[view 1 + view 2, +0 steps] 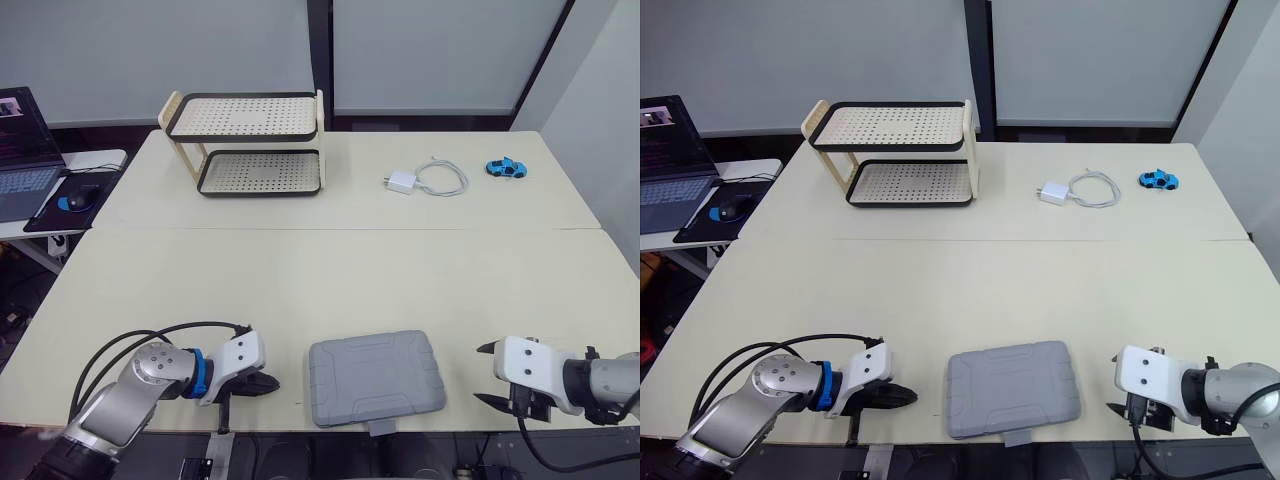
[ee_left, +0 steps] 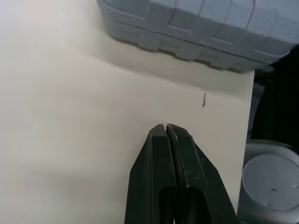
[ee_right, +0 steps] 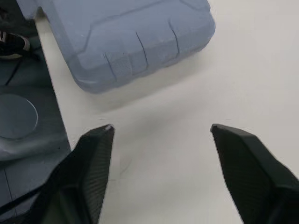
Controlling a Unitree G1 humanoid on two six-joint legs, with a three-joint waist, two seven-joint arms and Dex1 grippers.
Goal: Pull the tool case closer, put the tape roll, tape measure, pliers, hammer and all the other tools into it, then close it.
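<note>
Left eye view: we are looking down at the gray tool case (image 1: 376, 378), which is lying flat with its lid down at the near edge of the pale counter (image 1: 330, 280). Its long axis is running left to right along that edge, turned slightly, and a small tab (image 1: 382, 428) is hanging over the rim toward us. The case is sitting between our two arms. The left pincer (image 1: 268, 383) is clenched on nothing and pointing its tip at the case's left short side. The right pincer (image 1: 480, 373) is spread wide and facing the right short side. Both are hovering near the case without touching it, and we are judging neither arm clearly nearer. The right one, already gaping, is looking better placed to take hold of an end.

We are reckoning there is little room left to draw the case in, since it is already meeting the rim; a further pull risks tipping it off.

The counter around the case is lying bare and smooth. Well apart at the far side, a two-tier rack (image 1: 250, 145), a white charger with its cable (image 1: 402, 182) and a blue toy car (image 1: 506, 168) are resting. A laptop (image 1: 22, 150) is sitting on a side desk to the left.
</note>
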